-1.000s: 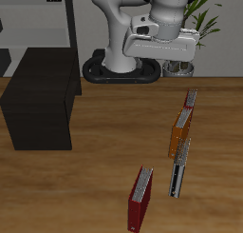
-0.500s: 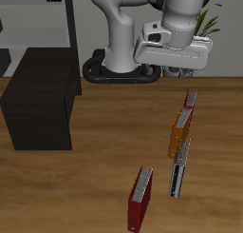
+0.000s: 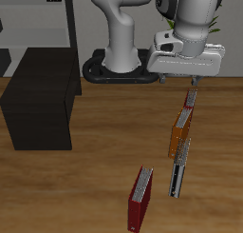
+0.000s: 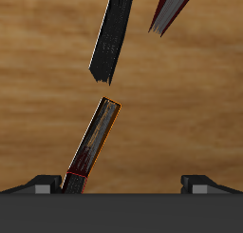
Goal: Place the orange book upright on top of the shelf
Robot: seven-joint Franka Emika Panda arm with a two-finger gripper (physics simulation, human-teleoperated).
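Swinging away from the shelf (image 3: 40,96) since the earlier frames, the arm has carried the end effector (image 3: 193,83) above the far end of the row of books. Its fingers (image 4: 42,184) stand spread and empty, well above the surface (image 3: 95,180). This looks like the approach step: next it should come down over the orange book (image 3: 179,132) and centre the jaws across its thin width. That book stands on edge, bright orange cover with pale pages, just in front of a dark red book (image 3: 190,100) and just behind the black-and-grey book (image 3: 178,172), well apart from the shelf.
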